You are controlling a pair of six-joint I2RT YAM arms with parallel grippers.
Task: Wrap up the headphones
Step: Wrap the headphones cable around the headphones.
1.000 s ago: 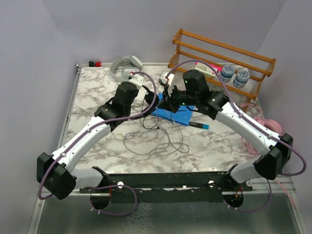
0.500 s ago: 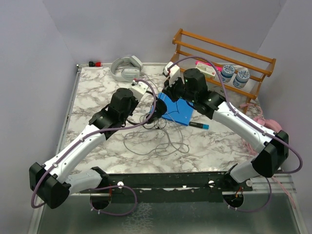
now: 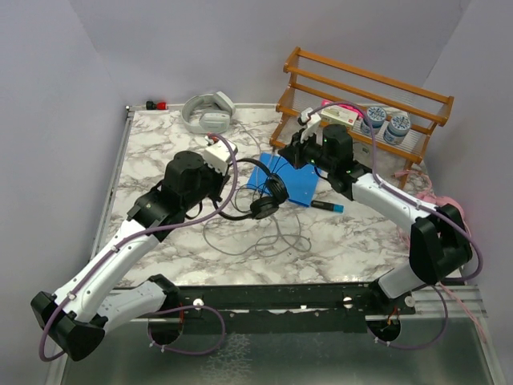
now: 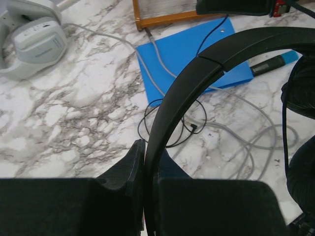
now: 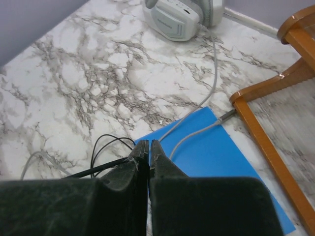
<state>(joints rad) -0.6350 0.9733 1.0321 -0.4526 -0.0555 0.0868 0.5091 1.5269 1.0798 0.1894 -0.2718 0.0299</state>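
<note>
- Black headphones [image 4: 197,73]: held off the table [image 3: 152,152] near its middle, beside the near left corner of the blue folder [image 3: 300,188]. The headband arches up and to the right in the left wrist view. Both ear cups hang at its far end.
- Left claw [image 4: 143,152]: closed tight on the headband, one finger on each side of the band.
- Right claw [image 5: 148,145]: fingers pressed together, pinching the black cable [image 5: 98,169]. It hangs over the folder's far edge, near the left post of the rack [image 3: 361,88].
- Black cable: it runs up from the ear cups to the right claw. Slack loops lie on the marble just in front of the folder.
- Grey headphones [image 3: 204,112]: lying at the far left of the table, well apart from both claws.
- Grey cable [image 5: 214,64]: it trails from that pair across the folder and coils loosely on the near marble.
- Pink headphones [image 3: 437,200]: past the table's right edge, partly hidden behind the right arm.
- Pen [image 3: 327,206]: teal tip, lying just beside the folder's near right edge.
- Jars [image 3: 385,122]: two, standing on the rack.
</note>
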